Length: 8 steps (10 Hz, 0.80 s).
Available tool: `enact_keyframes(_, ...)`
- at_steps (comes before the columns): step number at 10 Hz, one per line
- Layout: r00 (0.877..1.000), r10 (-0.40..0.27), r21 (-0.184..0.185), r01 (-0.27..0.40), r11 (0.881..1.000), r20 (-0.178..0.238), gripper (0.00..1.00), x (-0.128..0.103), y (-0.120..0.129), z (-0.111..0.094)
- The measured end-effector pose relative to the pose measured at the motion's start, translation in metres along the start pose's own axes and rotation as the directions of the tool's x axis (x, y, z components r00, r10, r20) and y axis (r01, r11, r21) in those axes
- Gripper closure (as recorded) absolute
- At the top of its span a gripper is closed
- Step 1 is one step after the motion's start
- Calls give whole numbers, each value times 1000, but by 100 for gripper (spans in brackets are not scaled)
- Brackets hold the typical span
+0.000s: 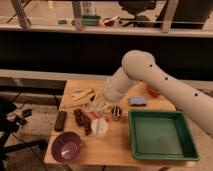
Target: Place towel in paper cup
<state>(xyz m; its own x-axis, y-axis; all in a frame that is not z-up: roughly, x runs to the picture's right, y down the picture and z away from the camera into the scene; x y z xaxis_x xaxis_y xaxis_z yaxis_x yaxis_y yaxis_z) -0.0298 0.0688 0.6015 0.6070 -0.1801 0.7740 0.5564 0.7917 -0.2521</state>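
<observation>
Camera view shows my end effector (101, 114) over the paper cup (99, 127) on the surface (119, 144), so I judge placement nearly done, though I cannot tell its grip or pick out the towel.

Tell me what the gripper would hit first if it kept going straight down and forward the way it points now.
Most likely the paper cup. The gripper sits well above it, angled down toward the table's front-left. The dark food pile lies close beside that line, and depth is hard to judge from this one view.
</observation>
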Motion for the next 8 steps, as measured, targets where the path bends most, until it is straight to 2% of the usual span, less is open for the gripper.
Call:
enact_keyframes(5, 1000, -10, -3, 10, 1000, -1, 99, -2, 0, 3)
enact_keyframes(8, 1000, -10, -4, 10, 1000, 0, 73, -3, 0, 4)
